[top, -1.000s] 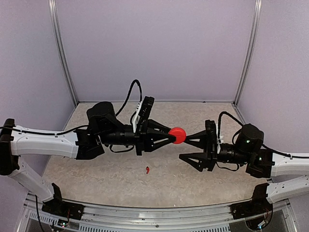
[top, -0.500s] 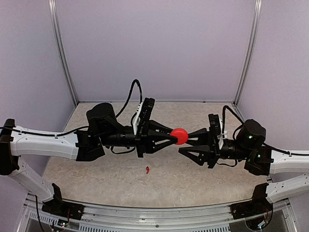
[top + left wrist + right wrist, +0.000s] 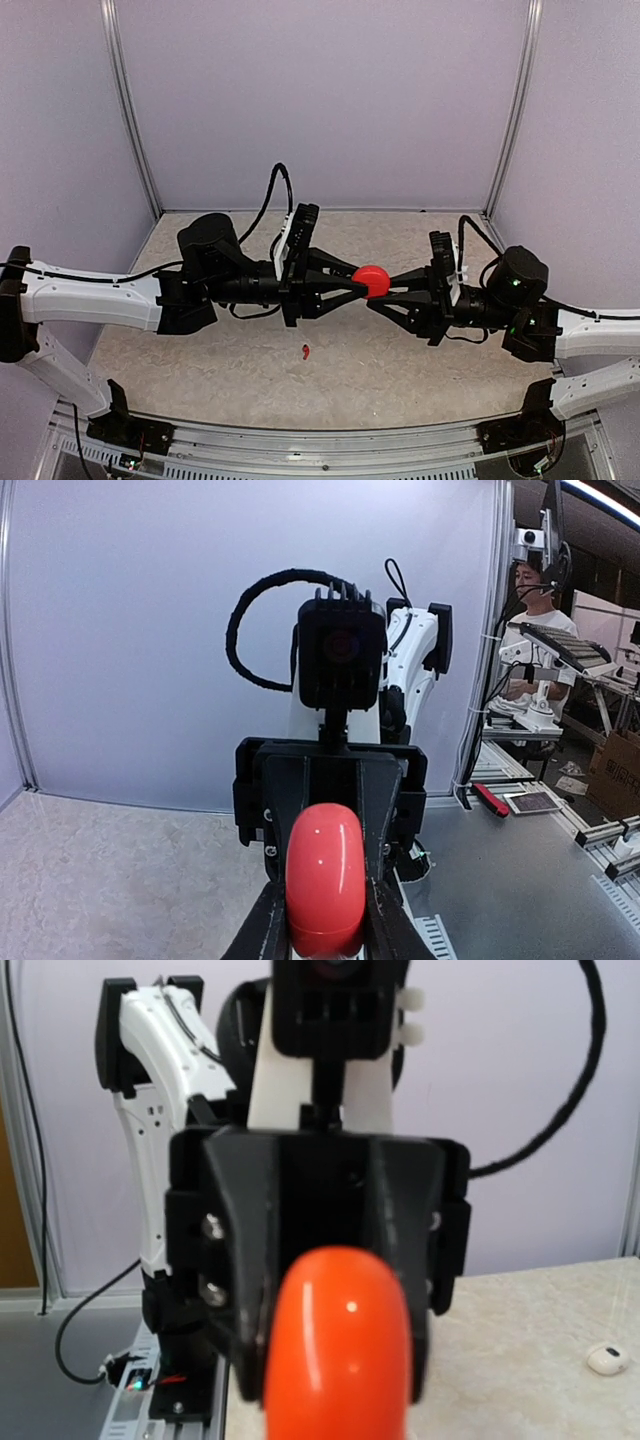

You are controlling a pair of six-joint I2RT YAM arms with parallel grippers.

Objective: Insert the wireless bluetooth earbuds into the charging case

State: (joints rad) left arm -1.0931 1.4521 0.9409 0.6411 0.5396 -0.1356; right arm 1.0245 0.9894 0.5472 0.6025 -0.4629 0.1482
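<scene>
One red earbud [image 3: 304, 351] lies loose on the desk [image 3: 420, 370], nearest the arm bases. One red charging case [image 3: 371, 280] is held above the desk centre, clamped in the left gripper [image 3: 352, 287]. The right gripper [image 3: 382, 295] is closed onto its opposite edge. One white earbud [image 3: 607, 1358] lies on the desk farther back.

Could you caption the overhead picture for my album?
The left arm and right arm pinch one red charging case between their jaws; a tiny red earbud lies on the table.
</scene>
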